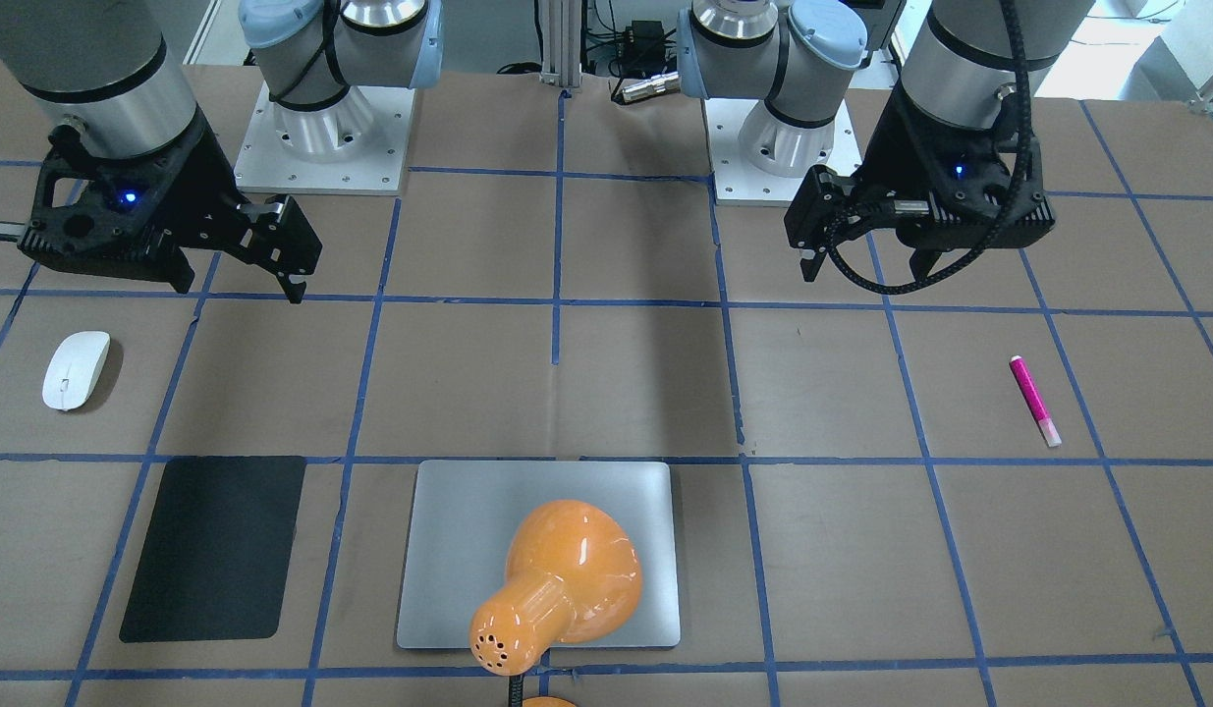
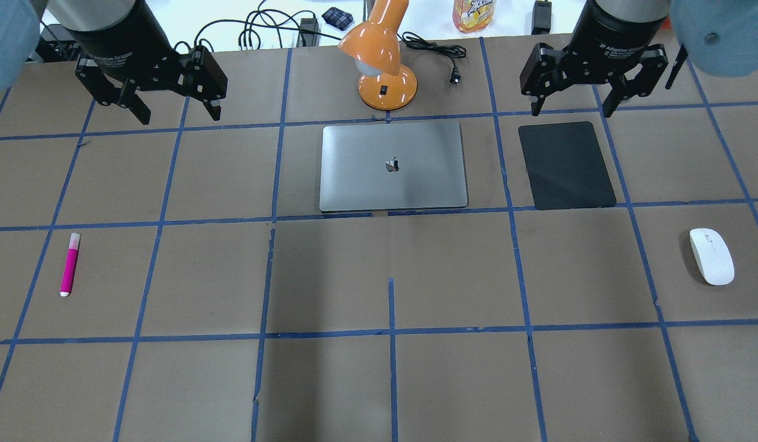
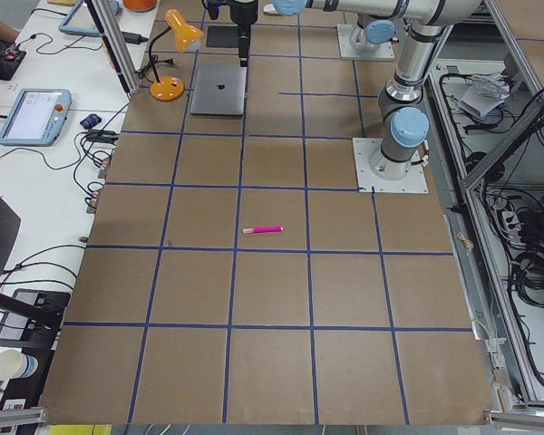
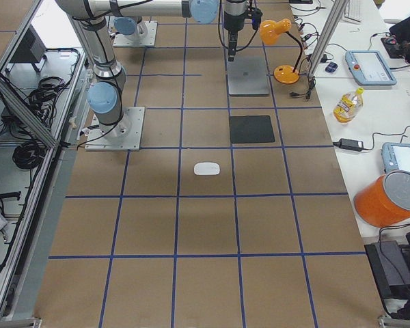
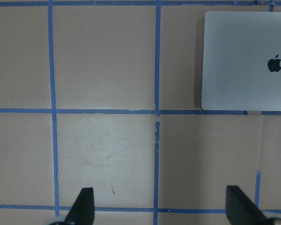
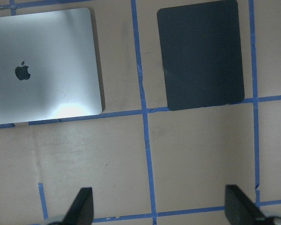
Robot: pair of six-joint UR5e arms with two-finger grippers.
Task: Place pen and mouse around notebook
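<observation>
The silver-grey notebook (image 2: 393, 166) lies closed at the far middle of the table, also in the left wrist view (image 5: 246, 61) and right wrist view (image 6: 47, 65). The magenta pen (image 2: 70, 264) lies alone toward the table's left side (image 1: 1035, 401). The white mouse (image 2: 711, 256) rests toward the right side (image 1: 76, 369). My left gripper (image 2: 179, 113) hangs open and empty at the far left, well away from the pen. My right gripper (image 2: 572, 110) hangs open and empty above bare table on the near side of a black mat, far from the mouse.
A black rectangular mat (image 2: 566, 164) lies just right of the notebook. An orange desk lamp (image 2: 382, 55) stands behind the notebook, its head leaning over it (image 1: 557, 584). Cables and a bottle (image 2: 474, 13) sit beyond the far edge.
</observation>
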